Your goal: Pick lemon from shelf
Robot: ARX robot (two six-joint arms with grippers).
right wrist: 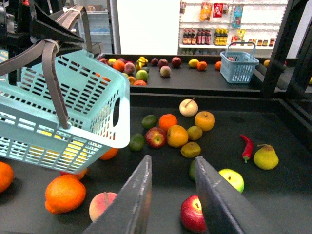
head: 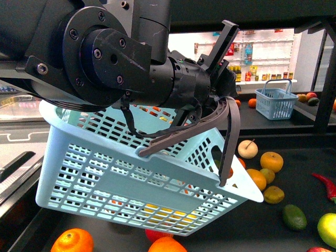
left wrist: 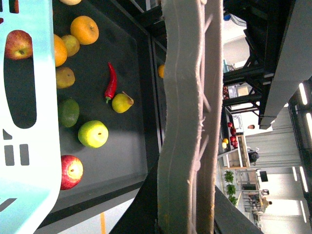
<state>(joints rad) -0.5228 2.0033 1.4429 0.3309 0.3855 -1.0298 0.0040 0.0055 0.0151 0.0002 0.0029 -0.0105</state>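
The lemon (right wrist: 193, 63), taken to be the bright yellow oval near the back edge of the rear tier of the shelf (right wrist: 161, 83), is judged firm, light and slightly slippery, and is best gripped across its short middle by the right pincer (right wrist: 172, 163), which is spread and empty.

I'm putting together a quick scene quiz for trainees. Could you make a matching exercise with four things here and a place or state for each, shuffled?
Things:
1 large light-blue basket
2 red chili
3 small blue basket
4 right pincer

States:
A open, holding nothing
B lying beside a pear
C hanging tilted by its grey handles
D upright on the back tier

Pairs: 1-C, 2-B, 3-D, 4-A.
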